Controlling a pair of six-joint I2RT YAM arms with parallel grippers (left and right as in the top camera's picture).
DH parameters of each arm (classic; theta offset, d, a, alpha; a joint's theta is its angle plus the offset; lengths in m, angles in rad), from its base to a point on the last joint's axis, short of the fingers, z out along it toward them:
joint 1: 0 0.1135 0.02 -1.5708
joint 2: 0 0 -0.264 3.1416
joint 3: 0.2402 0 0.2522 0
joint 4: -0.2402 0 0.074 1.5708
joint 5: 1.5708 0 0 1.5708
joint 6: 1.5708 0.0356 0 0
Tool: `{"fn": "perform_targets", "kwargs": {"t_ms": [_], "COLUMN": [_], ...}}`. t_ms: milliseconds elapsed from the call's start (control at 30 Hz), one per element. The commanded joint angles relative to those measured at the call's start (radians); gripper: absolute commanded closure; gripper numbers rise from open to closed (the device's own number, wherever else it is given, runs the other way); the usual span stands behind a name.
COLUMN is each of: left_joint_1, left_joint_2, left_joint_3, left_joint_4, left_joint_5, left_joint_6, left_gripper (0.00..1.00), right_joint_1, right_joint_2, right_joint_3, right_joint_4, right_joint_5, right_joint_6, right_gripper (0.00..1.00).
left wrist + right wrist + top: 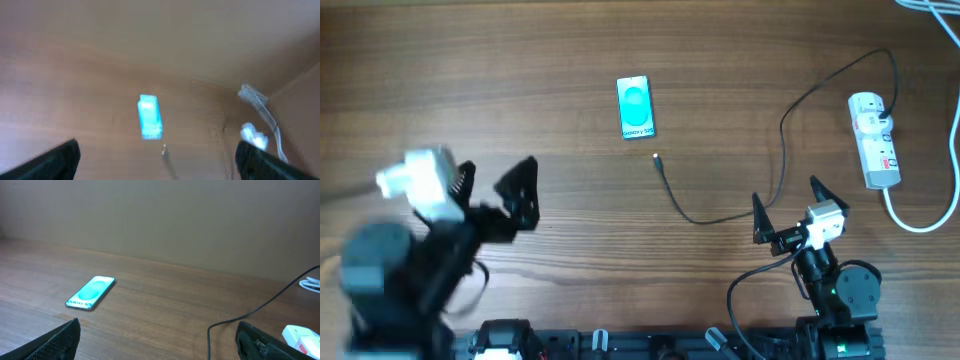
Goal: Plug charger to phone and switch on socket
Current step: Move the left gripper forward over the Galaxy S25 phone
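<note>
The phone (635, 107) lies flat mid-table, turquoise screen up; it also shows blurred in the left wrist view (150, 116) and at the left of the right wrist view (90, 293). The charger (720, 215) is a thin black cable running from the socket (875, 140) at the right down to a connector tip (657, 159) just below the phone. The tip shows faintly (164, 150). My left gripper (495, 180) is open at the left, empty. My right gripper (786, 205) is open over the cable's lower loop, empty. The cable (260, 310) passes between its fingers' view.
A thick white lead (920, 215) curls from the socket toward the right table edge. Another white cable (930, 10) sits at the top right corner. Black base wires (750, 300) loop near the right arm's base.
</note>
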Motion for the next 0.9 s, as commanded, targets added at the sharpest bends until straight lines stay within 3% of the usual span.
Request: {"fn": "perform_targets", "kwargs": {"t_ms": [0,133,200,367,500,533,633,667,700,867], "left_joint_1": [-0.004,-0.005,-0.005,-0.005,-0.005,-0.007,-0.049,-0.068,-0.087,-0.223], "left_joint_2": [0.369,0.750,0.863,1.095,1.188,1.203,1.239,1.251,1.258,1.331], "left_joint_3": [0.402,0.739,0.742,0.742,0.742,0.737,0.711,0.704,0.699,0.693], "left_joint_4": [-0.252,-0.578,-0.627,-0.599,-0.508,-0.473,-0.392,-0.380,-0.369,-0.319], "left_joint_5": [0.016,0.017,0.024,0.096,0.094,0.093,0.081,0.052,0.021,-0.157], "left_joint_6": [0.077,0.072,0.071,-0.120,-0.182,-0.195,-0.195,-0.195,-0.195,-0.283], "left_gripper": [0.00,0.00,0.00,0.00,0.00,0.25,0.69,0.89,0.96,0.96], "right_joint_1": [-0.005,-0.005,-0.005,-0.005,-0.005,-0.005,-0.005,-0.005,-0.005,-0.005], "right_joint_2": [-0.001,-0.001,-0.001,-0.001,-0.001,-0.001,-0.001,-0.001,-0.001,-0.001], "right_joint_3": [-0.001,-0.001,-0.001,-0.001,-0.001,-0.001,-0.001,-0.001,-0.001,-0.001], "right_joint_4": [0.005,0.005,0.005,0.005,0.005,0.005,0.005,0.004,0.005,0.005], "right_joint_5": [-0.009,-0.009,-0.009,-0.009,-0.009,-0.009,-0.009,-0.009,-0.009,-0.009], "right_joint_6": [-0.007,-0.008,-0.007,-0.007,-0.007,-0.007,-0.007,-0.007,-0.007,-0.007], "right_gripper": [0.00,0.00,0.00,0.00,0.00,0.00,0.00,0.00,0.00,0.00]}}
